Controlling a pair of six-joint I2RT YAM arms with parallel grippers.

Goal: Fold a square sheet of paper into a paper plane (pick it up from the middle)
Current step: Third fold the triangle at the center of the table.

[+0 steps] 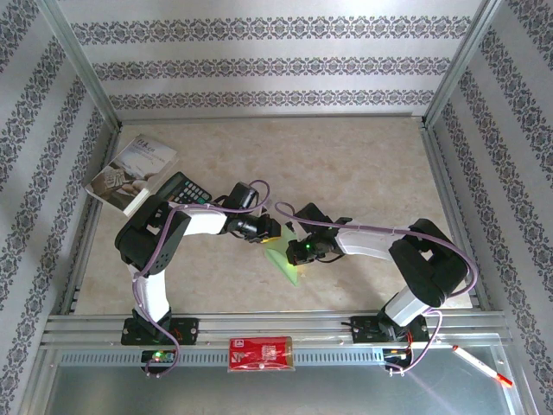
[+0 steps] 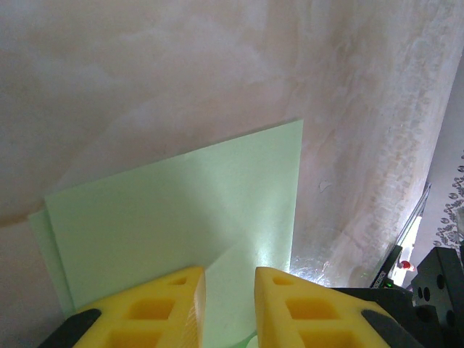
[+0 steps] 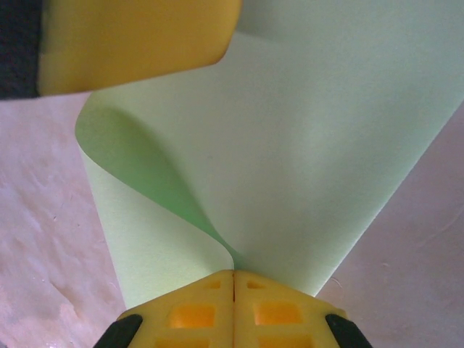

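The light green square sheet of paper [image 1: 290,264] lies on the table's middle, between the two arms. My right gripper [image 3: 233,274] is shut on it, and the sheet [image 3: 290,145] curls up and away from the pinch in a loose fold. Above the paper [image 2: 181,210], my left gripper [image 2: 230,272] has its yellow fingers [image 2: 170,304] apart, with a strip of the sheet showing in the gap. One left finger [image 3: 138,36] rests at the sheet's far edge in the right wrist view. In the top view the left gripper [image 1: 269,232] and right gripper [image 1: 299,251] nearly meet.
A black calculator [image 1: 183,188] and a grey-white booklet [image 1: 134,171] lie at the back left. A red flat packet [image 1: 260,354] sits on the near metal rail, and a red-and-white pen [image 1: 480,365] lies at the near right. Patterned walls enclose the table.
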